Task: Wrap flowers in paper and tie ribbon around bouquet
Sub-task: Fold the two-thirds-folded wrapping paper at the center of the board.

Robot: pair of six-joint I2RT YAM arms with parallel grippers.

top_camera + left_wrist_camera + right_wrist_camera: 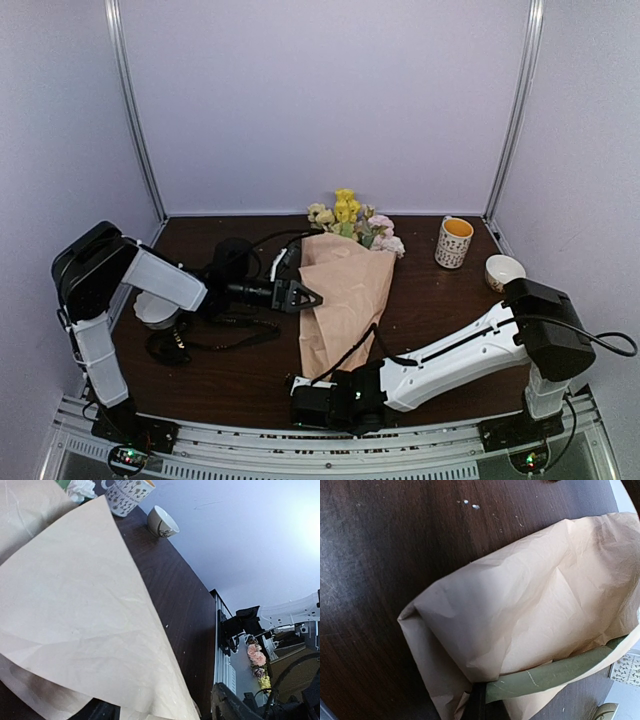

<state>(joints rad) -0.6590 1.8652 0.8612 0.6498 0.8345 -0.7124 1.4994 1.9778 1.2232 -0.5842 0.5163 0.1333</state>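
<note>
A: Brown table (440, 310), white walls. Where are the flowers (345, 212)?
B: At the back, poking out of the paper (345, 290). The paper is folded over the stems like a cone. I think that's to hold them in a bunch.
A: What about the left gripper (303, 296)?
B: Its jaws are apart, right beside the paper's left edge. It holds nothing.
A: And the right gripper (300, 388)?
B: It's low, at the cone's thin end, jaws together. Maybe it pins the fold down. I can't tell if paper is caught in it.
A: Is the ribbon tied?
B: No ribbon goes around the cone. Dark loops (175, 345) lie by the left arm. Ribbon or cable, I can't tell. A green strip (550, 672) peeks out under the paper. The stems are hidden.
</note>
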